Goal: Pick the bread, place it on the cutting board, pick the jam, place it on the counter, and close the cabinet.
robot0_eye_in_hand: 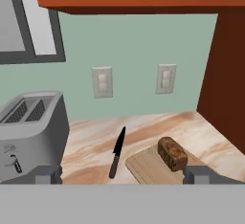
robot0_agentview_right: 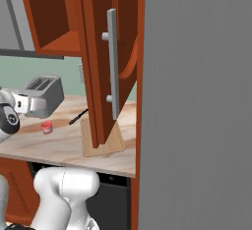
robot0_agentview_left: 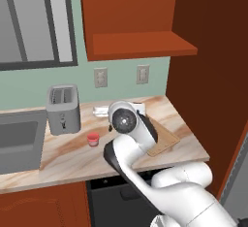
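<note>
Closing step: cabinet (robot0_agentview_right: pixel 101 62) door hangs wide open; this looks like the one step left.
Bread (robot0_eye_in_hand: pixel 172 153): lying on the board (robot0_eye_in_hand: pixel 153 168), near its back edge.
Jam (robot0_agentview_left: pixel 93 139): upright on the surface (robot0_agentview_left: pixel 72 158), between toaster (robot0_agentview_left: pixel 63 108) and arm, apart from the board.
Knife (robot0_eye_in_hand: pixel 116 152): flat on the surface, just beside the board.
Tool (robot0_eye_in_hand: pixel 122 175): fingers spread fully wide, holding nothing, well above the surface and aimed at the wall.
Next move: likely lift clear, swing behind the door by its handle (robot0_agentview_right: pixel 112 62), and push it shut.
</note>
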